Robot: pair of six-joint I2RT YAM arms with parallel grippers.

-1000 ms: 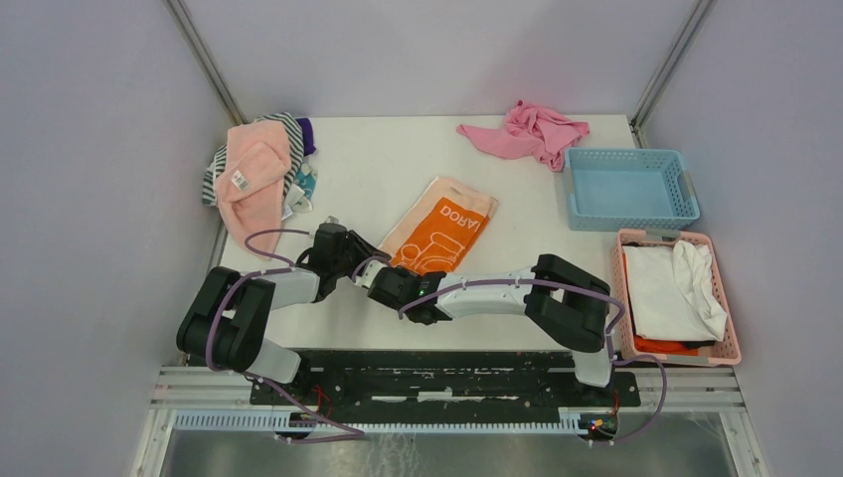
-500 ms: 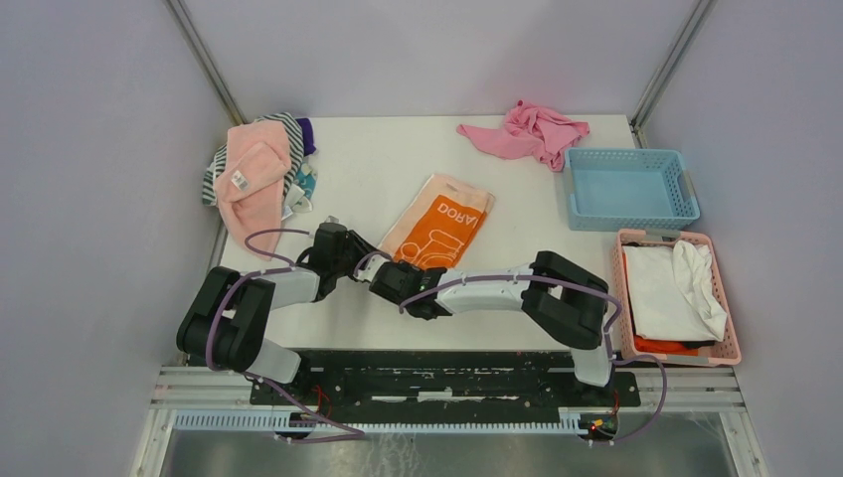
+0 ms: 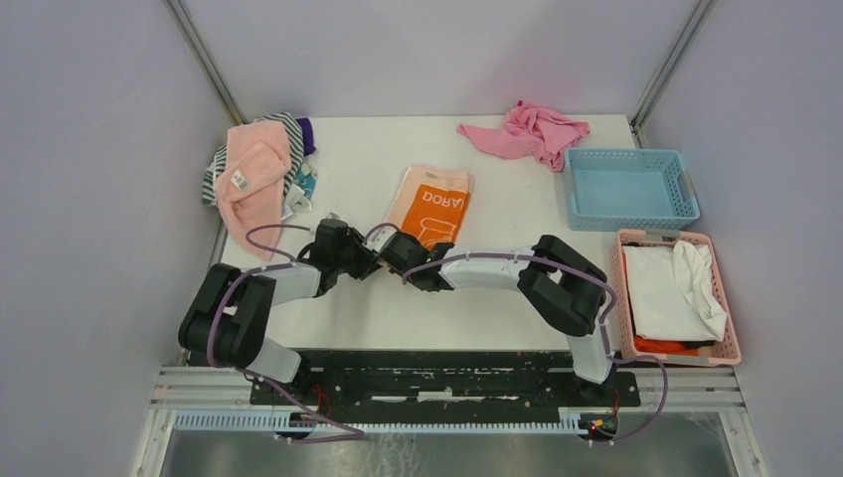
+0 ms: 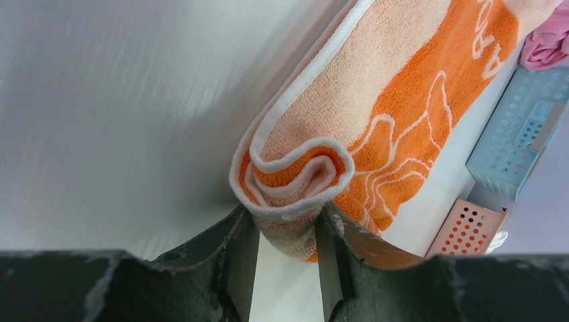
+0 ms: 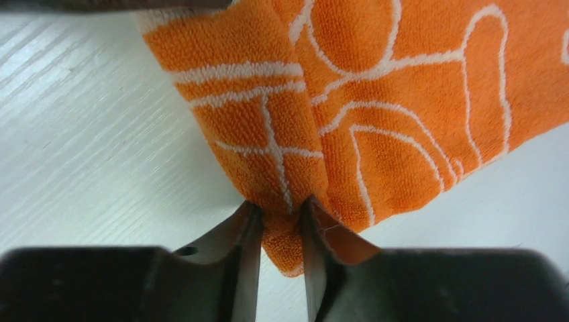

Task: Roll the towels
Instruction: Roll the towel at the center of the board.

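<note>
**Claw state**
- The left claw [image 3: 356,256] [image 4: 287,227] pinches the orange towel [image 3: 431,202] [image 4: 402,114] at its near end. In the left wrist view, that end is curled into a short roll of two or three turns. The roll sits between the fingers [image 4: 236,249], which press on it from both sides.
- The right claw [image 3: 396,248] [image 5: 278,213] pinches the same towel at a folded edge. In the right wrist view, the jaws stand narrow, with a tuck of orange cloth caught between them.
- The two claws sit just beside each other at the same end of the towel.

**Towel positions**
- The orange towel lies on the table [image 3: 363,159]. It runs away from both claws, patterned side up, and its free part lies flat.
- The pink towel [image 3: 249,171] lies beyond and to the left of the left claw, well apart from it. It rests on a heap of striped cloths [image 3: 211,179] at the table's edge, with its white label [image 3: 240,181] facing up.

**Other items**
- A loose pink cloth [image 3: 527,129] lies beyond and to the right of the right claw, at the far edge.
- A blue basket [image 3: 628,154] stands well to the right of the right claw.
- A pink basket [image 3: 622,288] stands beside the blue one, on its near side, and holds white cloth [image 3: 676,283].
</note>
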